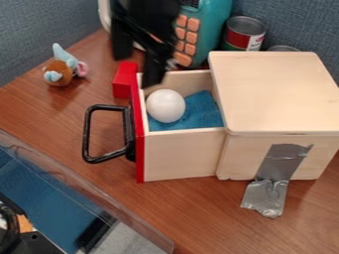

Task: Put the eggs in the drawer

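A black two-finger gripper [137, 70] hangs above the far left corner of an open wooden drawer [182, 156], its fingers apart and one reaching lower than the other. A single white egg [165, 105] sits inside the drawer, toward its left end, beside a blue cloth [202, 111] that spreads across the drawer's floor to the right. The drawer stands pulled out to the left from a pale wooden box [278, 94], its red front [140, 134] fitted with a black loop handle [86, 133] that juts left. Silver tape [283, 161] runs down the near face of the box and onto the brown tabletop [36, 106].

On the far side of the red front, a red block [122, 82] rests on the table. Farther left sits a small plush toy [61, 72] in brown, light blue and pink. At the far side of the scene, a teal toy [213, 30] with rows of orange buttons stands left of a red-and-white can [244, 34], before blue fabric partitions [298, 22].
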Controlling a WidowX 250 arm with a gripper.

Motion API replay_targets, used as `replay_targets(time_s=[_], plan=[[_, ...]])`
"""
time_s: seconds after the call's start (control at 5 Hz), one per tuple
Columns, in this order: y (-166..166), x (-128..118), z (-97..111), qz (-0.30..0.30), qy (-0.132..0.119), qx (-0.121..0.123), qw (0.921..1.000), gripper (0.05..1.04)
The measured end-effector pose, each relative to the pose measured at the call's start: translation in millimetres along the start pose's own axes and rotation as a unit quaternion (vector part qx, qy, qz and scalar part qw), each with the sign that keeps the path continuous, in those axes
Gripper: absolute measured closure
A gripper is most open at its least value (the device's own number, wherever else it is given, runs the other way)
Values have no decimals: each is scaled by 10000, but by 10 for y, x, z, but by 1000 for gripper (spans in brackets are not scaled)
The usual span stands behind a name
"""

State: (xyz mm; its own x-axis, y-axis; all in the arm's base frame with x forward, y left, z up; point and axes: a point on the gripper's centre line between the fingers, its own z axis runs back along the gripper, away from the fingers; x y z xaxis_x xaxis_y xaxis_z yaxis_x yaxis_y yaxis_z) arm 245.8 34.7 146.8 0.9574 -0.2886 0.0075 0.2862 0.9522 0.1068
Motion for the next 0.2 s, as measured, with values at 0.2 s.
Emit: replay_targets(time_s=[0.2], plan=[[100, -228, 97, -107, 227, -129, 9996, 84]])
